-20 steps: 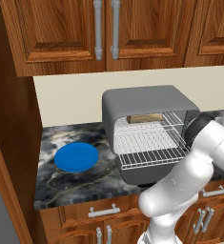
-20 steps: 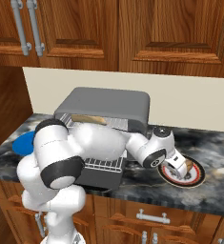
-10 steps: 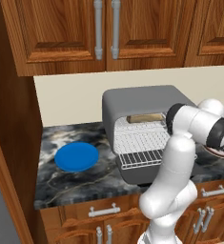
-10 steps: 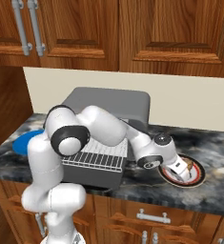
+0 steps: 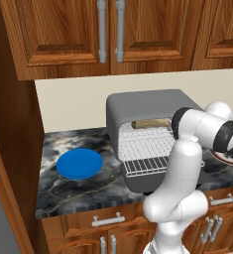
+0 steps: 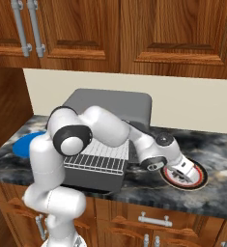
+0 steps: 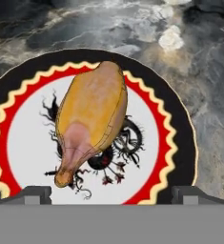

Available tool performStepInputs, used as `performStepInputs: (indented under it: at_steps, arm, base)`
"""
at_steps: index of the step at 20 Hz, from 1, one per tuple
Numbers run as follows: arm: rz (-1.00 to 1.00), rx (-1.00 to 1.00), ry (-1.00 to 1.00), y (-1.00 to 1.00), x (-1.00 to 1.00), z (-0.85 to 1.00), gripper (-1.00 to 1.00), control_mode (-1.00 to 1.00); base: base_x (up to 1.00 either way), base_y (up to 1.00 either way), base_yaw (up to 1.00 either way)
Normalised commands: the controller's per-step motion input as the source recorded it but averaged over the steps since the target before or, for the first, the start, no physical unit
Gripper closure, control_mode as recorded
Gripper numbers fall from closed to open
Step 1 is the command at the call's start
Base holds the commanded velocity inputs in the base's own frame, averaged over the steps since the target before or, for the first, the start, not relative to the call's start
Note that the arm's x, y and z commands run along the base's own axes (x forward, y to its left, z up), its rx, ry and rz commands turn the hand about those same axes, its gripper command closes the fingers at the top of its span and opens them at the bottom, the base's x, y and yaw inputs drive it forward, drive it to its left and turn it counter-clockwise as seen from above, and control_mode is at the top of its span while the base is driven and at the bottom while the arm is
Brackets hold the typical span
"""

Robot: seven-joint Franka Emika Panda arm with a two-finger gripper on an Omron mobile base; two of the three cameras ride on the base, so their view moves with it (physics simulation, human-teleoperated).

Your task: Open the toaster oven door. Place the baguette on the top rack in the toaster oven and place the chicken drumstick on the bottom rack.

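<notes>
The golden-brown lumpy chicken drumstick (image 7: pixel 90 119) lies on the white plate with red zigzag ring and dark rim (image 7: pixel 154 143), on the marbled dark worktop (image 6: pixel 221 188) right of the boxy grey toaster oven (image 5: pixel 143 101). Door is down, tan baguette (image 5: pixel 150 123) already on the upper wire rack (image 5: pixel 140 133). Step in hand, I judge: fetching the drumstick. Pincer (image 7: pixel 111 193) hovers over it, jaws wide, nothing held. Next: drop, close across the meat, carry to the lower wire rack (image 5: pixel 145 166). Round blue plate (image 5: pixel 79 163) sits well apart; nothing blocks.
</notes>
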Motion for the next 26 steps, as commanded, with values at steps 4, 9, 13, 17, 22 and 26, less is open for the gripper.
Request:
performStepInputs:
  at_steps: [4,9,13,17,22,26]
  arm:
    - [0.13,0.24,-0.01,-0.26,0.04,-0.04,-1.00,-1.00]
    - [0.25,0.34,-0.15,-0.54,-0.08,0.24,-1.00,-1.00]
    - [0.17,0.33,-0.19,-0.76,-0.01,0.52,-1.00,-1.00]
    - [0.11,0.32,-0.20,-0.79,0.00,0.74,-1.00,-1.00]
    - [0.05,0.31,-0.11,-0.77,0.01,0.65,-1.00,-1.00]
    - [0.00,0.20,0.10,-0.08,0.47,-0.02,-1.00,-1.00]
  base:
    - [0.00,0.00,0.00]
    - [0.00,0.00,0.00]
    - [0.00,0.00,0.00]
    - [0.00,0.00,0.00]
    - [0.00,0.00,0.00]
    - [0.00,0.00,0.00]
